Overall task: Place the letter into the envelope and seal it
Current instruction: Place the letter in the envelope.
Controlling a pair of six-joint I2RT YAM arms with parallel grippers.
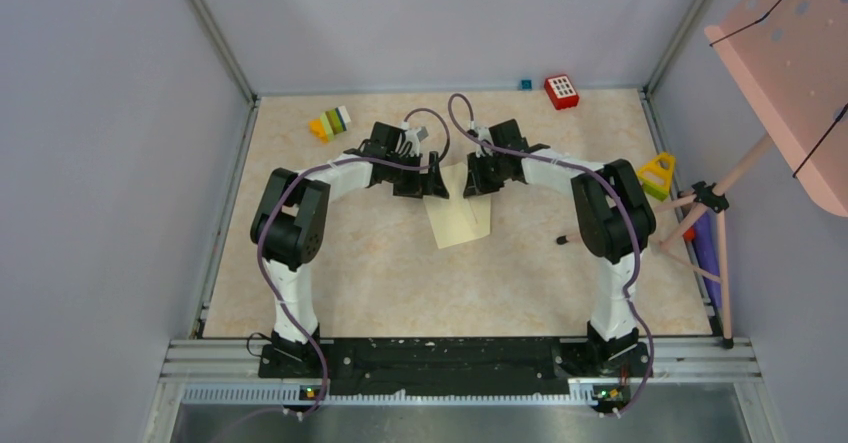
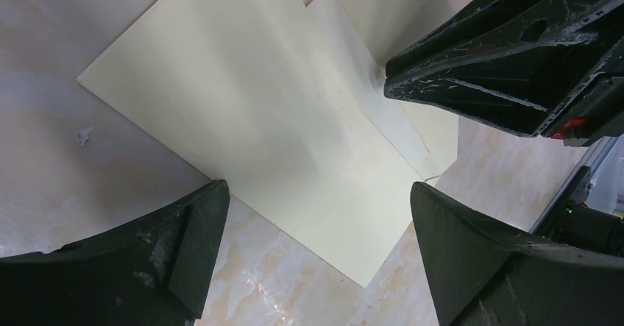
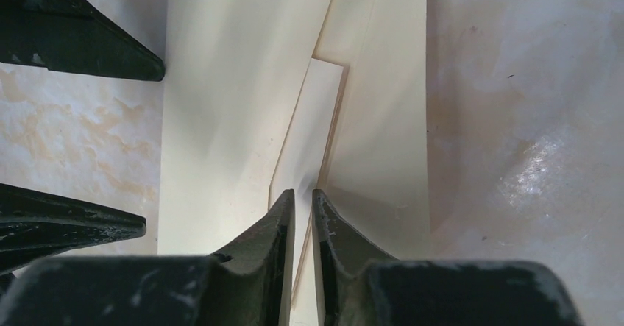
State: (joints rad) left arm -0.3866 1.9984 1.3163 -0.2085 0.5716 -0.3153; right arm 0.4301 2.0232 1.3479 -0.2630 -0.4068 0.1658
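Only the top camera takes in the whole table. It shows the envelope lying flat around the middle, a little toward the far edge. A stack of coloured blocks sits near the far left corner, a red block at the far edge and a yellow triangular piece by the right edge.

The right wrist camera alone shows the gap between the right jaws. The right gripper has its jaws almost pressed together, not yet pinching anything, over a pale strip that lies flat on the envelope. I cannot tell whether that strip is the flap or a sheet going in.

The left wrist camera shows the left gripper with jaws spread wide. One finger is on each side of the envelope's far left corner, and neither holds anything.

The envelope is pale cream-yellow, smooth and rectangular. A fold line runs along it, with a small notch at one end.

Both arms rise from their bases at the near edge and bend at the elbow. They reach inward and point down, so the two grippers meet tip to tip over the envelope's far end.
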